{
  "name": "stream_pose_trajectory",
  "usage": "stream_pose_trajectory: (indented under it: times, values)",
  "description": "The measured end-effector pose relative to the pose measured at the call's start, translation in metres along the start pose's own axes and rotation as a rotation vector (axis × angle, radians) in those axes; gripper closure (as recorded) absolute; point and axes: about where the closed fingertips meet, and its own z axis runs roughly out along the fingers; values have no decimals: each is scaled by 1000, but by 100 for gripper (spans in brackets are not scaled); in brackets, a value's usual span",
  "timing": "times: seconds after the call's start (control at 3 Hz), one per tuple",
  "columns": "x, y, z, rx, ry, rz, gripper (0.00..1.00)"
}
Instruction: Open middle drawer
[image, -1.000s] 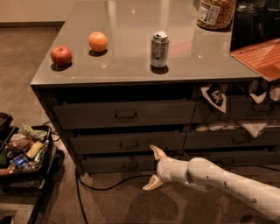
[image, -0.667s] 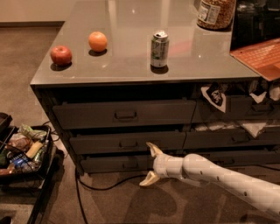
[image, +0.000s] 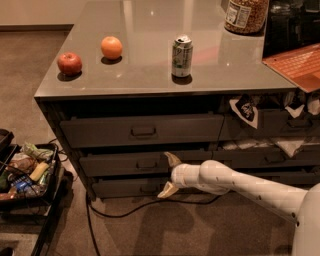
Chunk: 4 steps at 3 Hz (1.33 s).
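The cabinet (image: 150, 50) fills the upper half of the view, with a stack of three drawers on its left side below the grey top. The arm (image: 240, 184) is stretched in from 4 o'clock, low over the floor. The middle drawer (image: 115, 165) is found at 7 o'clock from the can (image: 181, 55), between a taller front above and a slimmer one below, and it appears to be shut. The gripper (image: 169, 175) is held just at 4 o'clock from the pull (image: 146, 164), its fingers spread wide, one above the other, with nothing between them.

Since a second ago the gripper has been carried leftward and forward, so the gap to the pull has been narrowed. Contact cannot be confirmed; possibly the upper finger (image: 173, 160) touches the drawer front. The approach is judged nearly done, but the pull is not yet enclosed.
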Motion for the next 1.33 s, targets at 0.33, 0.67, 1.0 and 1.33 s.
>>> stream_pose_trajectory:
  times: [0.33,0.67,1.0,1.33]
  values:
    - [0,0,0,0,0,0,0]
    - [9,-1,2,15,-46,15,0]
    - [21,-21,2,16,-59,-1,0]
    - [27,-42,5,9,-41,-39,0]
